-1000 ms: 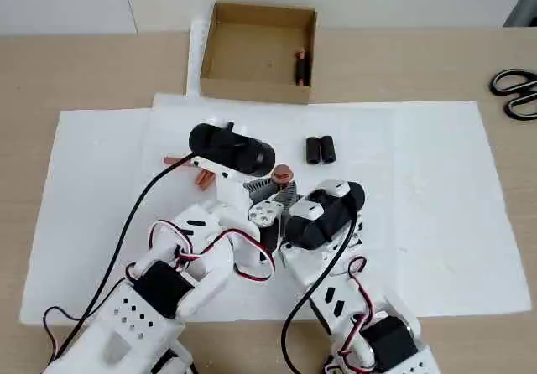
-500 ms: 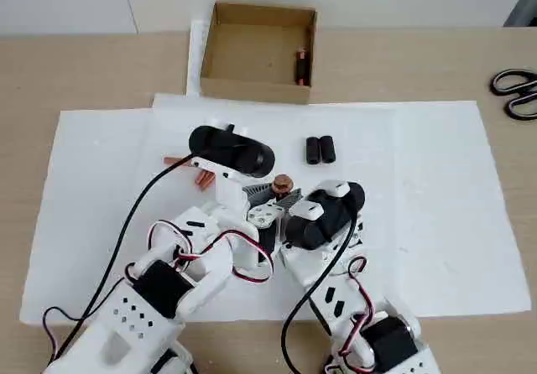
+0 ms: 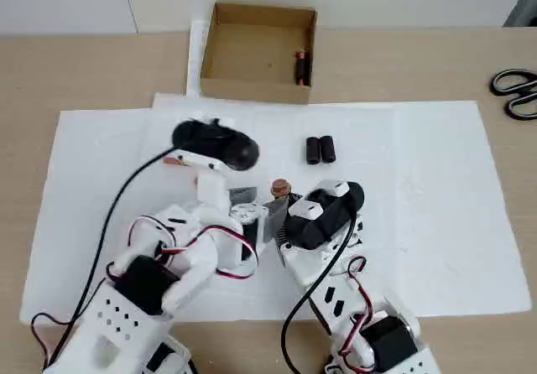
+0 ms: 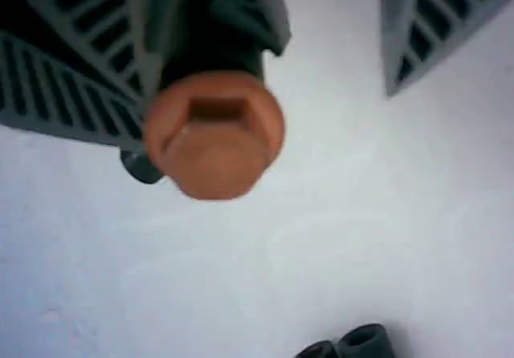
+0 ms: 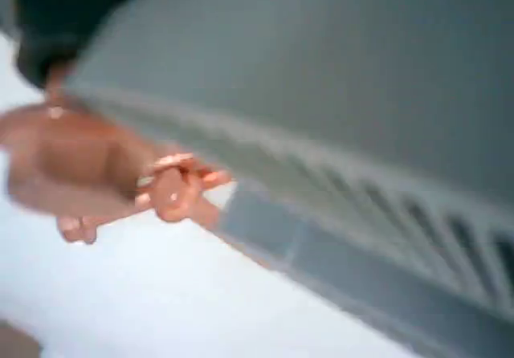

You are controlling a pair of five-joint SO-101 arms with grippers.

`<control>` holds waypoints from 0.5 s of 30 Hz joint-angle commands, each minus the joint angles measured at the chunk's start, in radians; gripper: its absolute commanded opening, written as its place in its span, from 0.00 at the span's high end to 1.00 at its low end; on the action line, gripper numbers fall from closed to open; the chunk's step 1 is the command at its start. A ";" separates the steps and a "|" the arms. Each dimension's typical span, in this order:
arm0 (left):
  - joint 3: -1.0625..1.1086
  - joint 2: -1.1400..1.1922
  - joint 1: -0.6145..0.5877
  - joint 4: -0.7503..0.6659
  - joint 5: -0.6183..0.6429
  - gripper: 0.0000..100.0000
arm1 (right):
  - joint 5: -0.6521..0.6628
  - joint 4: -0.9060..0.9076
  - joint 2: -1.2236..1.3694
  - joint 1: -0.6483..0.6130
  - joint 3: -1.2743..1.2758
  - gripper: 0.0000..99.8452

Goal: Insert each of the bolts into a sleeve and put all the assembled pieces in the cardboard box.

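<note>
Since a second ago the left arm has been swung left, away from the bolt [image 3: 281,189], and the bolt head is now seen nearer the right arm. The right arm's base is unchanged.

Left gripper [image 3: 252,199]: fingers spread wide, nothing held; in the left wrist view a broad gap of foam is seen between them.
Right gripper [image 3: 283,210]: pinched on the sleeve [image 4: 229,21], which carries the bolt.

The bolt is seated in the sleeve and held just above the foam sheet [image 3: 436,206], between the two grippers. Its long axis is close to vertical, head up. It is seen end-on from the high view, and the hex head is turned toward the left wrist camera.

Edges and room:
- The cardboard box [image 3: 252,90] is placed on the table [image 3: 84,64] just past the foam's far edge, with its open top up.
- The spare sleeves [image 3: 320,149] are laid side by side, touching, between the grippers and the box's near wall, toward its right corner. Their long axes are pointed at the box.
- One assembled piece [image 3: 300,65] is laid in the box against the right wall, parallel to it.
- The loose bolts [image 3: 174,162] are largely hidden under the left arm's motor, so their direction cannot be told.
- Scissors [image 3: 516,93] are kept at the table's far right edge, well apart from both arms.
</note>
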 commanded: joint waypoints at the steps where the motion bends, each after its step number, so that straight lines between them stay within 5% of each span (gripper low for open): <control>1: -0.081 -0.015 -0.054 0.038 -0.009 0.78 | -0.008 -0.022 -0.007 0.001 -0.009 1.00; 11: -0.114 -0.015 -0.057 0.066 -0.014 0.77 | -0.008 -0.022 -0.007 0.001 -0.009 1.00; 15: -0.191 -0.015 -0.233 0.135 -0.118 0.77 | -0.008 -0.022 -0.007 0.013 -0.009 1.00</control>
